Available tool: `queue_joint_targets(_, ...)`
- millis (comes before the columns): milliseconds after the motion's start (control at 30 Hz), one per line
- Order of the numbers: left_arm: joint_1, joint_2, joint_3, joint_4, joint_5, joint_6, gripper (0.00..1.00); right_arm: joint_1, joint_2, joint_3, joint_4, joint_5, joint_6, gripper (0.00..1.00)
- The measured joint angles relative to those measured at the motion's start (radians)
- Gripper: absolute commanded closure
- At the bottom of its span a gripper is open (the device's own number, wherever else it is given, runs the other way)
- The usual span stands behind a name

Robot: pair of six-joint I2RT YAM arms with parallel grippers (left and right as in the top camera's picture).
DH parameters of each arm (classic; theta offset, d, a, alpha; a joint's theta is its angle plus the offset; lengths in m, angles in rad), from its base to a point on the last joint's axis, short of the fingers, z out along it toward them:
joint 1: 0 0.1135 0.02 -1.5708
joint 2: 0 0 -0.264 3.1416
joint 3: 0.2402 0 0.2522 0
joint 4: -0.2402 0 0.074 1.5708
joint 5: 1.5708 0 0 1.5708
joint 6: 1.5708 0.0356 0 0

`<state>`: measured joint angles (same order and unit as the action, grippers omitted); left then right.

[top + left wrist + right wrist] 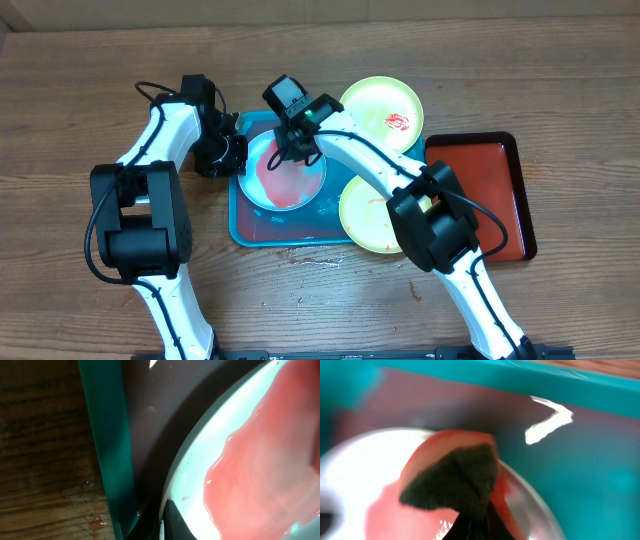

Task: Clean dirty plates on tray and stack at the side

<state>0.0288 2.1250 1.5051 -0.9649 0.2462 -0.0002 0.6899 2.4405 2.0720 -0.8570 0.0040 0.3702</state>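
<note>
In the tray (248, 228), at its near right corner, a yellow-green plate (365, 215) lies partly under the right arm (365, 165). Inside the tray sits the white plate (300, 185), pooled with red sauce. The right gripper (282, 155) seems to pinch a dark sponge (452, 480) against it. The left gripper (234, 155) is at the plate's left rim; whether it grips, I cannot tell. On the tray's far right corner lies a second yellow-green plate (380, 105), smeared red.

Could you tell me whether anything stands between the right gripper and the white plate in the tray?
Only the dark pad that the right gripper holds, resting on the white plate in the tray. Nothing else visible stands between them.
</note>
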Motion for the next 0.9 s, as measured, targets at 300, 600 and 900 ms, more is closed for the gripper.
queue_joint_targets(300,0.0,0.0,0.0,0.003,0.004,0.0,0.96,-0.009,0.007,-0.017,0.004,-0.295,-0.005,0.96)
queue_joint_targets(600,0.007,0.0,0.0,0.0,0.025,0.005,0.96,-0.026,-0.034,-0.033,-0.167,-0.435,-0.066,0.96)
queue_joint_targets(900,0.006,-0.046,-0.024,0.0,0.022,0.017,0.96,-0.208,-0.427,-0.043,-0.31,-0.403,-0.078,0.96)
